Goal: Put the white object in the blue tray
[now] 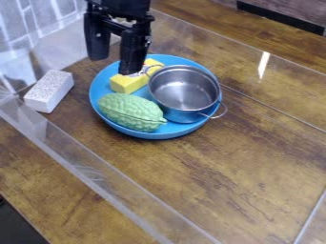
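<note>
1. The green fruit [132, 112] and pot [185, 92] crowd the tray [102, 84]; a dropped block could roll off.
2. The block [49, 91] lies left of the tray, near the clear wall; I might nudge it.
3. My claw [112, 48] hangs released over the yellow block [132, 80]; closing here grabs wrong.

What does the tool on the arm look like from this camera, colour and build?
The tool is all black: a blocky black body at the top of the frame with two long, flat, straight fingers hanging from it. The finger surfaces look matte and plain; no markings, labels or cables can be made out at this resolution. The arm above it is cut off by the frame edge.
</note>
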Controlling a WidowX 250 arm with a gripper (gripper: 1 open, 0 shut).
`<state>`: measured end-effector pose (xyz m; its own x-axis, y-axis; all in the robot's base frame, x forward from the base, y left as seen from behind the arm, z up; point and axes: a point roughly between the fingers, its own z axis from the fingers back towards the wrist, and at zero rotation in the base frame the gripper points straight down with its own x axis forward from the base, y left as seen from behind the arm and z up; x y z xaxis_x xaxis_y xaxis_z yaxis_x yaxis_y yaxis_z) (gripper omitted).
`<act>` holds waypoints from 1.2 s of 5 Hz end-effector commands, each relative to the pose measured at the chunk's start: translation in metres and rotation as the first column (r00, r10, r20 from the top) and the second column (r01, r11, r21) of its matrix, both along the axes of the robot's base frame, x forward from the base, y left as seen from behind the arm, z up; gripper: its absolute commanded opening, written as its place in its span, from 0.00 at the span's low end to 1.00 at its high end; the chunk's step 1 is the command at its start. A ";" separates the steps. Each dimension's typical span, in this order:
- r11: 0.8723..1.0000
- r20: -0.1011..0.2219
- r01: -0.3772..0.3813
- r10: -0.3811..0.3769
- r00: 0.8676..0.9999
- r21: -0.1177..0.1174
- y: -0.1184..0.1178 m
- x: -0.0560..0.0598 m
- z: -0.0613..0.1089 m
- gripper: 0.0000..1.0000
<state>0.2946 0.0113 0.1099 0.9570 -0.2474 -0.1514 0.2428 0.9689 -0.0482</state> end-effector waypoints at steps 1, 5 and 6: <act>1.000 0.052 -0.027 0.027 0.998 0.000 0.009 0.007 0.011 1.00; 0.999 0.060 0.051 -0.051 0.997 0.000 0.015 0.018 0.005 1.00; 0.996 0.061 0.087 -0.086 0.994 0.002 0.018 0.022 0.002 1.00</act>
